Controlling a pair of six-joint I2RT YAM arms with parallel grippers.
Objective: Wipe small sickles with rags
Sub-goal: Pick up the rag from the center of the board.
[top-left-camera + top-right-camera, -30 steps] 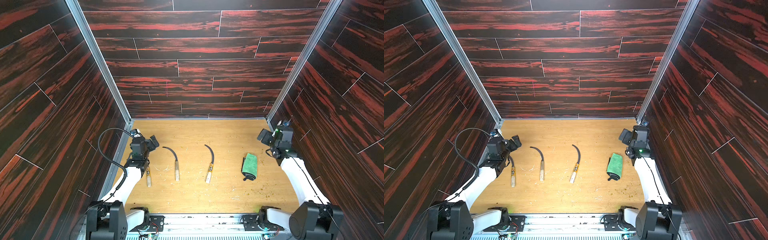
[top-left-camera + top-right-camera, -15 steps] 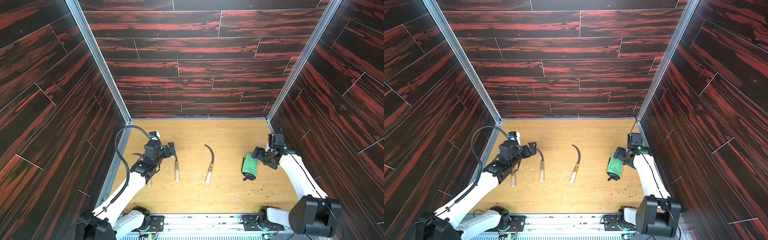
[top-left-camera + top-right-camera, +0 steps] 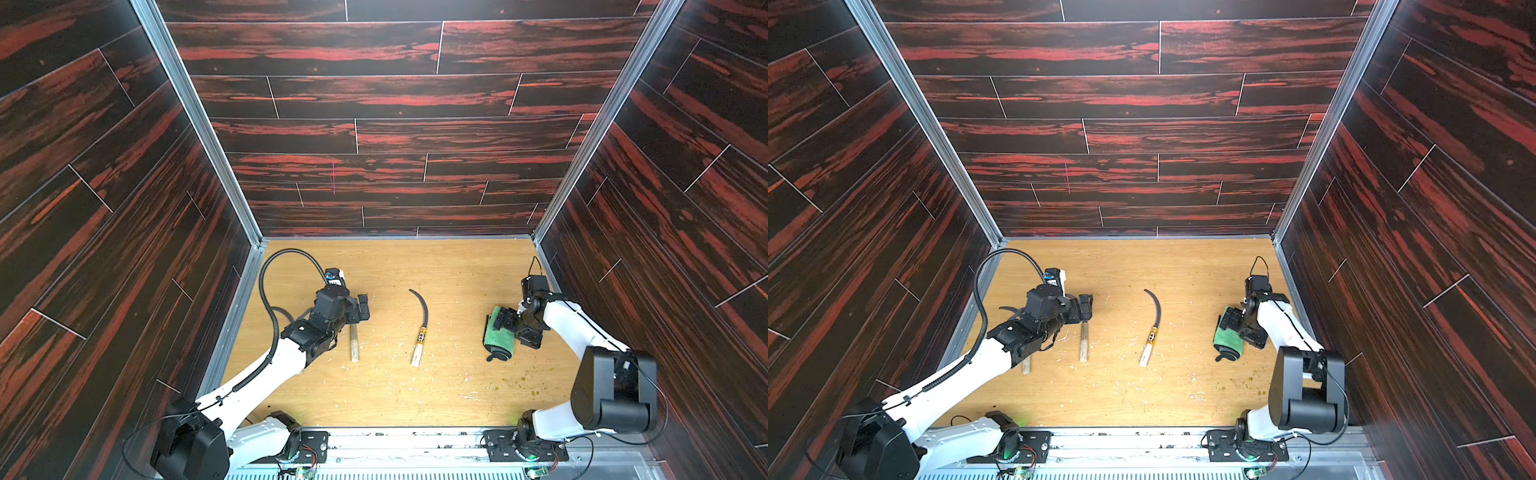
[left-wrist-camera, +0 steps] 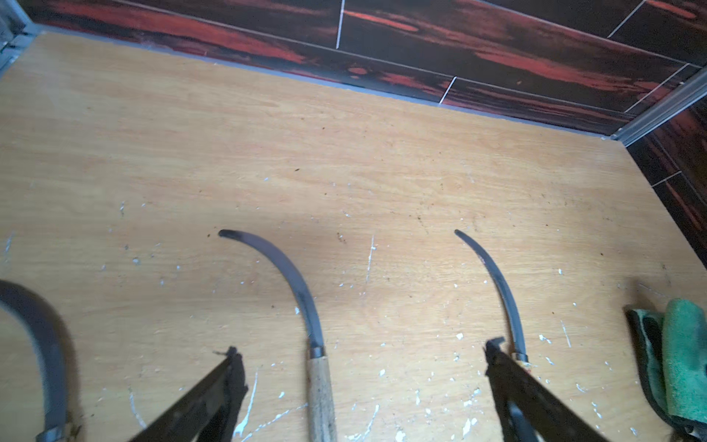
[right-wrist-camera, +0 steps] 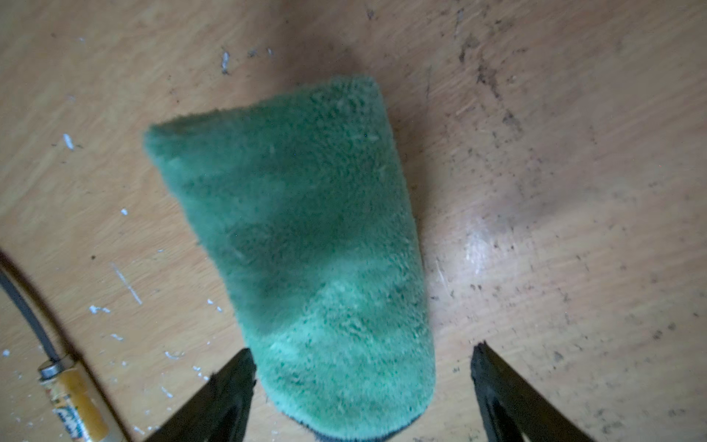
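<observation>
Three small sickles lie side by side on the wooden floor. In the left wrist view they are the left sickle [image 4: 44, 336], the middle sickle [image 4: 308, 325] and the right sickle [image 4: 503, 294]. My left gripper [image 3: 360, 307] is open and hovers over the middle sickle [image 3: 354, 347] where blade meets handle, touching nothing. The left arm hides most of the left sickle [image 3: 1026, 365]. The green rag [image 3: 498, 338] lies right of the right sickle [image 3: 419, 328]. My right gripper [image 5: 361, 352] is open and straddles the rag's [image 5: 306, 229] near end, with a gap at one finger.
Dark red panel walls close in the floor [image 3: 415, 266] on three sides. A black ribbed cable [image 3: 266, 282] loops from the left arm beside the left wall. White flecks and dirt crumbs [image 3: 515, 386] dot the floor. The arm bases stand along the front rail.
The left arm swung in from the left wall to above the middle sickle. The right arm dropped from the right wall onto the rag, its jaws narrowing slightly.
</observation>
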